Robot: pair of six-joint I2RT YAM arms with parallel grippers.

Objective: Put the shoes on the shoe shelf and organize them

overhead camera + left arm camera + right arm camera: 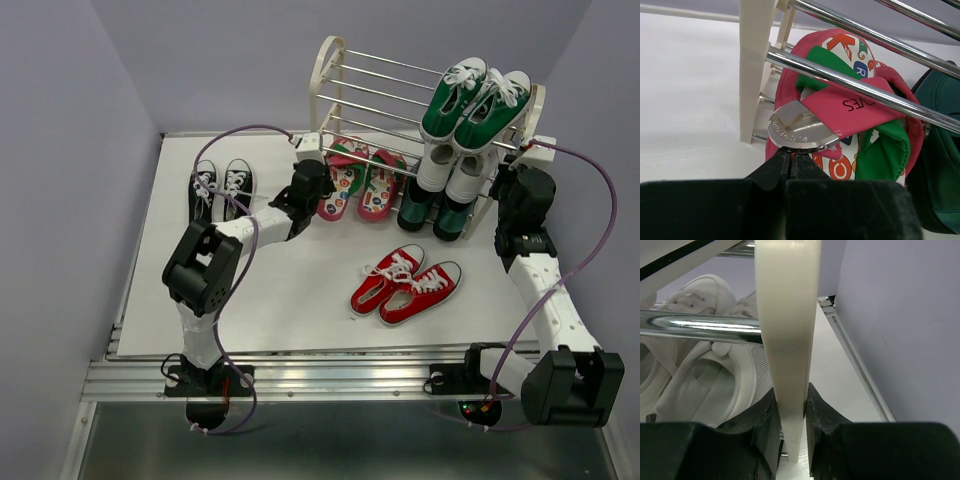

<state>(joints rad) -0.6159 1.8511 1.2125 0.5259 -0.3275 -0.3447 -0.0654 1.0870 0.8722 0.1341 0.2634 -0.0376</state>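
The shoe shelf (335, 75) stands at the back of the table. The flip-flops (358, 185) lie side by side at its bottom tier, toes under the rods. My left gripper (317, 192) is shut at the strap of the left flip-flop (840, 105), just under a silver plate (800, 127) on it; its own fingertips meet there in the left wrist view (791, 152). My right gripper (517, 185) is shut on the shelf's right side frame (787, 315), which sits between its fingertips in the right wrist view (792, 407). The red sneakers (405, 285) and the black-white sneakers (220, 188) sit on the table.
Green-and-white sneakers (475, 100) rest on the shelf's top tier. Dark green boots (435, 215) stand at its bottom right, with white shoes (705, 385) above them. Greyish purple walls close in on the left, right and back. The table's metal rail (330, 375) runs along the front.
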